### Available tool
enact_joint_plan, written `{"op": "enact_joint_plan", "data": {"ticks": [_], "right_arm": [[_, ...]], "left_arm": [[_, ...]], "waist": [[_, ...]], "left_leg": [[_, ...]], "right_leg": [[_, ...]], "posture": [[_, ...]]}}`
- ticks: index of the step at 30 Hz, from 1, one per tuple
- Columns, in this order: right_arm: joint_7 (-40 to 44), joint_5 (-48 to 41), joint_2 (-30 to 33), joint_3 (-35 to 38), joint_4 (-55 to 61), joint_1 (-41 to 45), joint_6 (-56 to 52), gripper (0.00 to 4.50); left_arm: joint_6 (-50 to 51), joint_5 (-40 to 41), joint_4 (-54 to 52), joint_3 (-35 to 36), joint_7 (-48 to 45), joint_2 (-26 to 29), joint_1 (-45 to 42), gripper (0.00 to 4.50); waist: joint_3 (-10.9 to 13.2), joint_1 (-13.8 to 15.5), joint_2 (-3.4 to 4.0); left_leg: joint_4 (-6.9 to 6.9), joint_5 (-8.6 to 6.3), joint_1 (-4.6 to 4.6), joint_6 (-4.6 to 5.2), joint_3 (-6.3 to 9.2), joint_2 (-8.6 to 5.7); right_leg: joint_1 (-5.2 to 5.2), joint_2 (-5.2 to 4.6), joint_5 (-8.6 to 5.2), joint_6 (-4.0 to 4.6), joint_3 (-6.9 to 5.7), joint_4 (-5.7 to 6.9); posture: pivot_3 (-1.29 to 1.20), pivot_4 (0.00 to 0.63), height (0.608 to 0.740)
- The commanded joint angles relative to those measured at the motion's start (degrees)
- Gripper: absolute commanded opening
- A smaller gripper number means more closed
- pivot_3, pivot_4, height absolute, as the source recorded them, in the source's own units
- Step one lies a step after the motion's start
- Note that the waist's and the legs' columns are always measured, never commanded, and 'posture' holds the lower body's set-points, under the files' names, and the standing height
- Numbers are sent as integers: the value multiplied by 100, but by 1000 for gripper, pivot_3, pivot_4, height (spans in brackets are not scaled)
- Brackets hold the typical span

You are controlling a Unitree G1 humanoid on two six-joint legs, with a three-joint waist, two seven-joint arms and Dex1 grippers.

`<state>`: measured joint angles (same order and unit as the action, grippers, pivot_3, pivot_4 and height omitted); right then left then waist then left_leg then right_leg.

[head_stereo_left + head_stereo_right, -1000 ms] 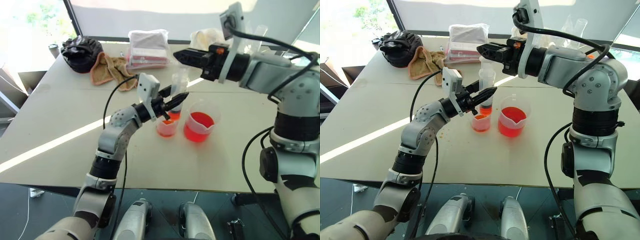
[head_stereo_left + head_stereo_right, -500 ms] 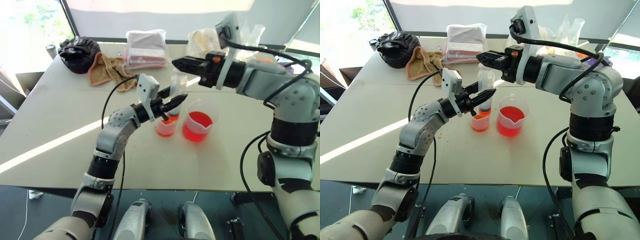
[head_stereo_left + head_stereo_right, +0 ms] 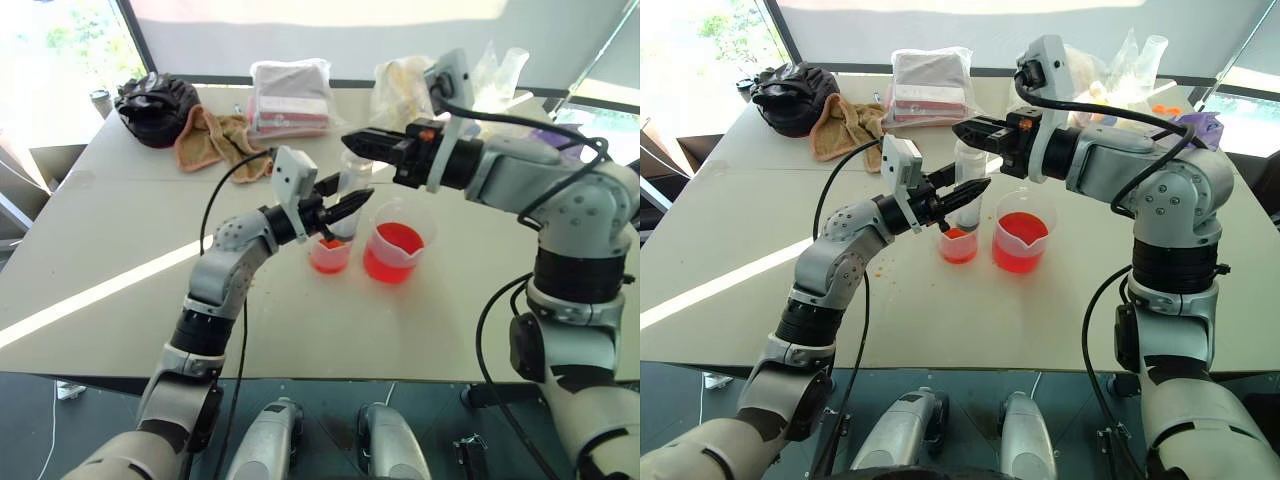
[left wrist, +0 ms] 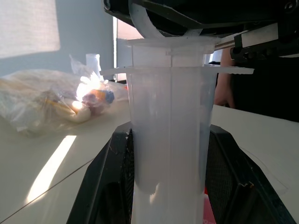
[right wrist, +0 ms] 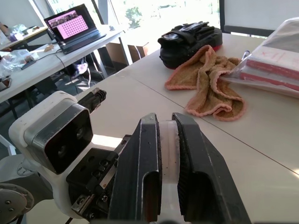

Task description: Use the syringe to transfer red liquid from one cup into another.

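Note:
The syringe (image 3: 351, 184) stands upright with its orange tip in the smaller clear cup (image 3: 330, 256), which holds a little red liquid (image 3: 958, 244). My left gripper (image 3: 354, 199) is shut on the syringe's barrel (image 4: 170, 135), and its black fingers (image 4: 105, 186) flank it. My right gripper (image 3: 352, 139) reaches in level from the right, shut on the white plunger (image 5: 169, 140) at the top. The wider spouted beaker (image 3: 396, 250), about half full of red liquid, stands just right of the small cup.
At the table's far side lie a tan cloth (image 3: 215, 140), a black bag (image 3: 155, 100), a bagged stack of cloths (image 3: 290, 95) and clear plastic bags (image 3: 1120, 70). A laptop (image 5: 74, 25) sits on a desk beyond.
My right gripper has sunk a little with the plunger, which now sits lower in the barrel. The left gripper and syringe barrel have stayed over the small cup.

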<state>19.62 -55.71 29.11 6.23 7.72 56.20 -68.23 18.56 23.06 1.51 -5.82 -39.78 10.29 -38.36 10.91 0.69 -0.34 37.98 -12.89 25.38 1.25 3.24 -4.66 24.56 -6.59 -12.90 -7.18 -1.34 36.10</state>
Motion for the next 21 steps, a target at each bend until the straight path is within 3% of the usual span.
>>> {"op": "enact_joint_plan", "data": {"ticks": [1,8,15,21], "right_arm": [[358,-234,-110,-358,272,-166,-456,36],[474,-94,-91,-348,218,-69,-390,36],[574,103,-92,-191,99,165,-282,3322],[742,231,213,113,-4,334,-180,3322]], "left_arm": [[-184,25,-240,492,300,121,-324,1475],[-140,49,-354,505,333,207,-235,1475],[14,160,-608,571,411,335,-63,1475],[129,186,-728,610,484,309,-10,1475]], "waist": [[0,0,0],[0,0,0],[1,-18,1],[1,17,0]], "left_leg": [[0,0,0,0,0,0],[0,0,0,0,0,0],[-1,0,0,0,1,2],[-2,0,2,-1,3,-3]], "right_leg": [[0,0,0,0,0,0],[0,0,0,0,0,0],[3,2,0,0,1,2],[1,-2,0,0,0,-1]], "posture": [[0,150,740],[0,150,740],[0,150,740],[0,150,740]]}}
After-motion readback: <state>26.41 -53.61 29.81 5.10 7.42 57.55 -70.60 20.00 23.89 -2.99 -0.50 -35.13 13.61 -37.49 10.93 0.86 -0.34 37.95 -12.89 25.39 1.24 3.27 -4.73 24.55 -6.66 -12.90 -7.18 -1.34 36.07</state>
